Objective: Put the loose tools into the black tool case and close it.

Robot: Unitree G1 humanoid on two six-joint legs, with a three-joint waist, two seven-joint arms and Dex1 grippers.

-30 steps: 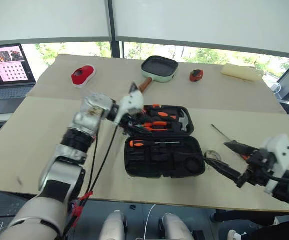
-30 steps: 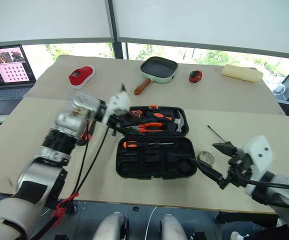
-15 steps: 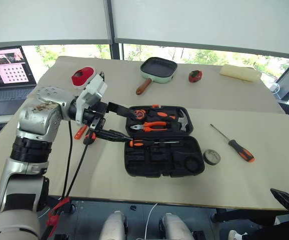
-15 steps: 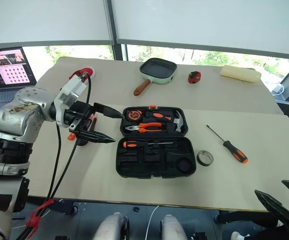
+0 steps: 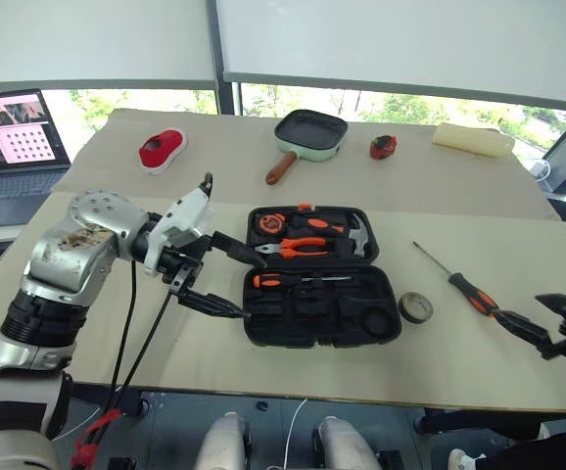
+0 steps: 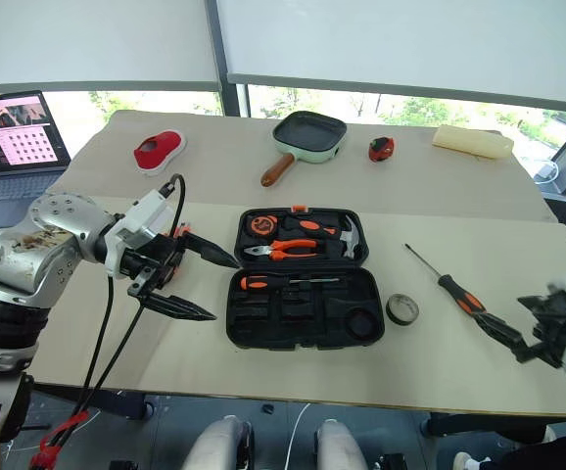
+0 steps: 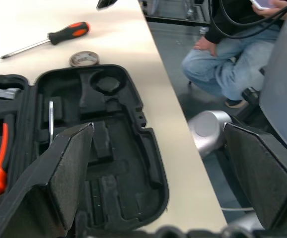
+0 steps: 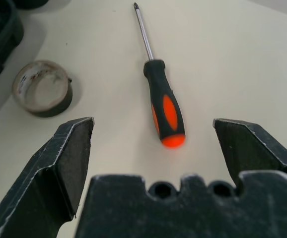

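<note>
The step in hand looks like the pickup of the screwdriver (image 8: 165, 109), which lies flat on the desk (image 5: 518, 245) to the right of the open case (image 5: 320, 274), its orange-tipped handle toward the right tool (image 5: 542, 331) and its thin shaft pointing away. That tool is wide open and empty, its fingers (image 8: 64, 163) straddling the line of the handle from just short of its butt end. To do this well, I would carry the tool forward until the fingers flank the thick black-and-orange handle — not the shaft, which is thin enough to roll or pivot out — then come down low to the desk and close across the handle's width. The tape roll (image 5: 416, 306) sits between the case and the screwdriver, near enough that a finger sweeping in wide could knock it, so the approach should stay straight along the handle. The left tool (image 5: 232, 284) is also open and empty, hovering at the case's left edge; one screwdriver already lies in the front half, beside empty slots that the next tool should go into.
</note>
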